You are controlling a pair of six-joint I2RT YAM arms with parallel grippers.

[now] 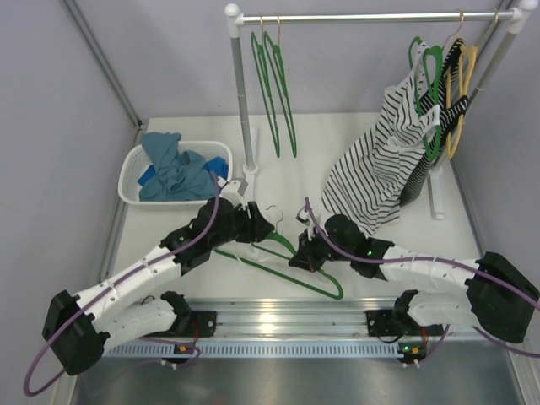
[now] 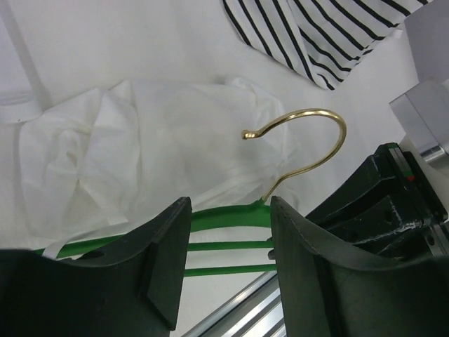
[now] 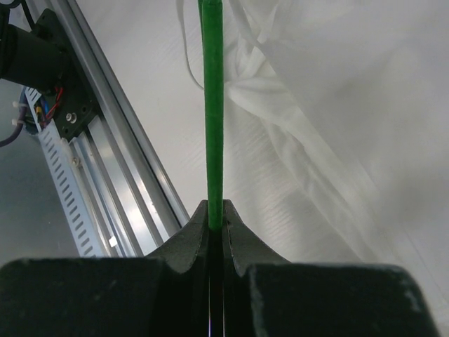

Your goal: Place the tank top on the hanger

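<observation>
Hanger (image 3: pixel 210 105) is pinched tight in the right gripper (image 3: pixel 216 210). Left gripper (image 2: pixel 230 210) is spread wide, and the tank top (image 2: pixel 126 140) lies just past it at 11 o'clock.

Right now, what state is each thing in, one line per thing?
hanger: down at the table, one end through a strap of the tank top, clamped by the right gripper.
tank top: crumpled on the table, not fully hung.
right gripper: shut on the hanger's bar.
left gripper: open, fingers either side of the hanger.
striped top: hanging from the rail.
basket: holding blue garments.
spare green hangers: hanging empty.
</observation>
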